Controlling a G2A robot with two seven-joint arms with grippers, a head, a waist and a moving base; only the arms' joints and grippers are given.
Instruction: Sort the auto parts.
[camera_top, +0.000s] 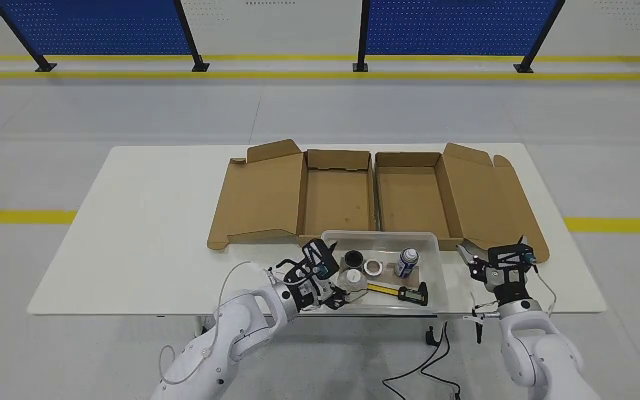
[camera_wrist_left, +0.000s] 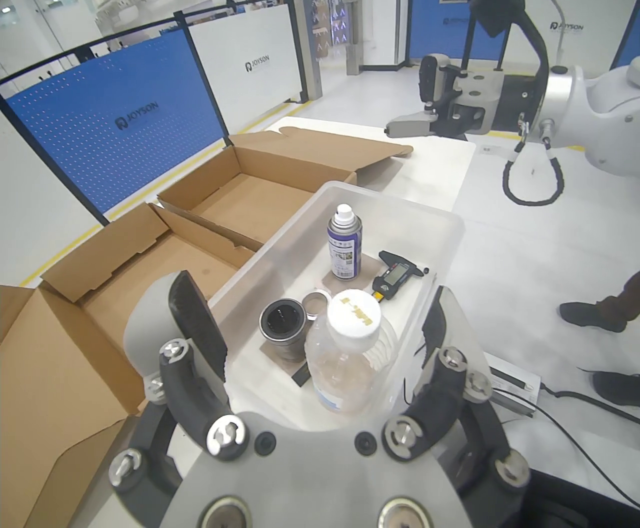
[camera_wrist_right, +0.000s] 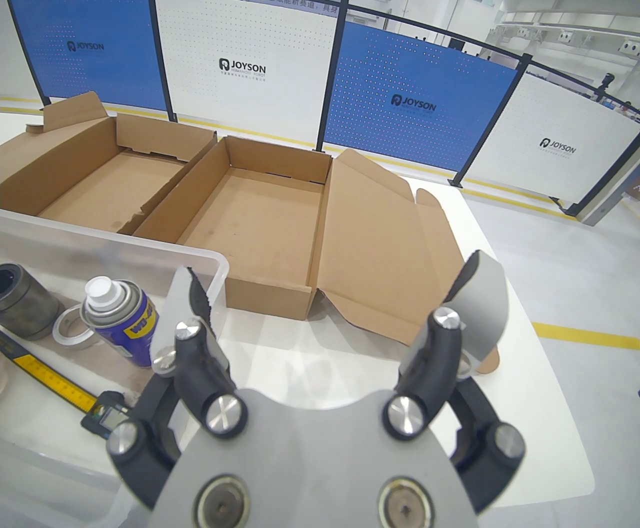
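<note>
Inside clear bin (camera_wrist_left: 440, 225), 9 o'clock end, plastic bottle (camera_wrist_left: 350, 360) is stood upright under wide-open left gripper (camera_wrist_left: 312, 320); judged light, slick, squashy, best held below cap. Right gripper (camera_wrist_right: 332, 280) spread, bin's 3 o'clock.

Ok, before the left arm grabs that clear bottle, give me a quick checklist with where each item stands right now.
1. Left pincer open: ok, its fingers are spread wider than the bottle.
2. Bottle upright in the bin, cap on: ok.
3. Bottle centred between the fingers: ok in the left wrist view.
4. Fingers low enough to close on the bottle's body: cannot tell.
5. Room beside the bottle: cannot tell. The cylinder stands close to it, and contact is unclear.
6. Boxes open, and right pincer open, off beside the bin: ok.
</note>
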